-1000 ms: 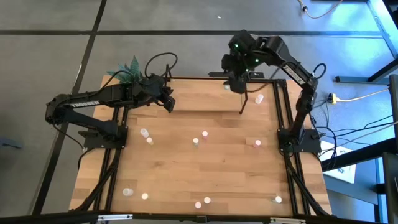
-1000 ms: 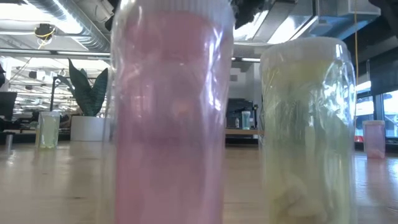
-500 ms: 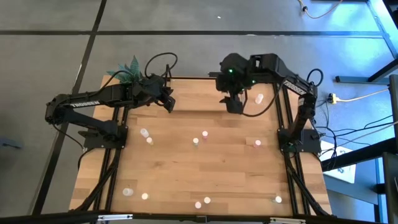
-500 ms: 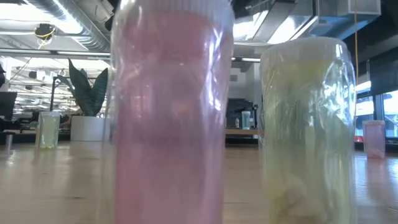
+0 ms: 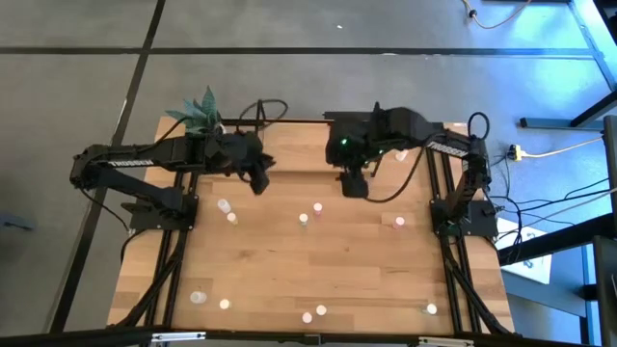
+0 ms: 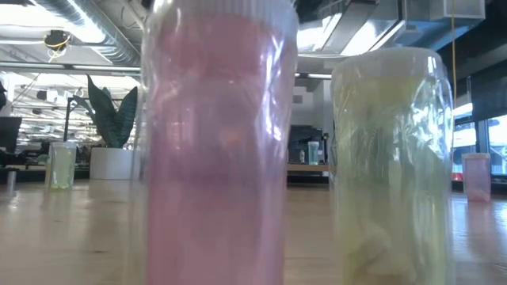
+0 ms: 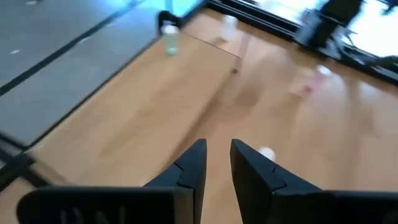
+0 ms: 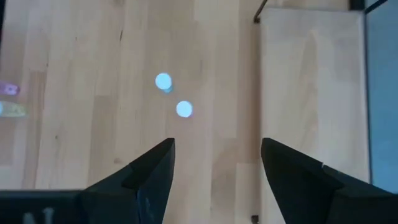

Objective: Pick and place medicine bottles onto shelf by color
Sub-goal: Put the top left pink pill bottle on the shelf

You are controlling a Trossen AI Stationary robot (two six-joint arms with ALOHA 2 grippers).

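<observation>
Several tiny medicine bottles stand scattered on the wooden tabletop. A pair (image 5: pixel 310 213) stands at mid-table, and its tops (image 8: pixel 163 81) (image 8: pixel 183 109) show below my right gripper. A pink bottle (image 6: pixel 218 142) and a yellowish one (image 6: pixel 392 166) stand at the near edge. The shelf (image 5: pixel 299 145) stands along the far edge; a greenish bottle (image 7: pixel 169 38) stands on its board. My right gripper (image 5: pixel 354 183) (image 8: pixel 214 165) hangs wide open over the shelf's near edge, holding nothing. My left gripper (image 5: pixel 258 179) (image 7: pixel 217 152) hovers by the shelf's left end, its fingers a narrow gap apart with nothing between.
A potted plant (image 5: pixel 198 108) stands at the far left corner of the table. More bottles stand near the table's right side (image 5: pixel 399 222), at its left (image 5: pixel 228 211) and along the near edge (image 5: pixel 431 308) (image 5: pixel 198 297). Bare wood lies between them.
My right gripper has swung from above the shelf's right part toward the table's left and near side, sinking a little, still wide open. My left gripper has drifted a short way toward the near edge and rolled somewhat. No bottle has moved.
</observation>
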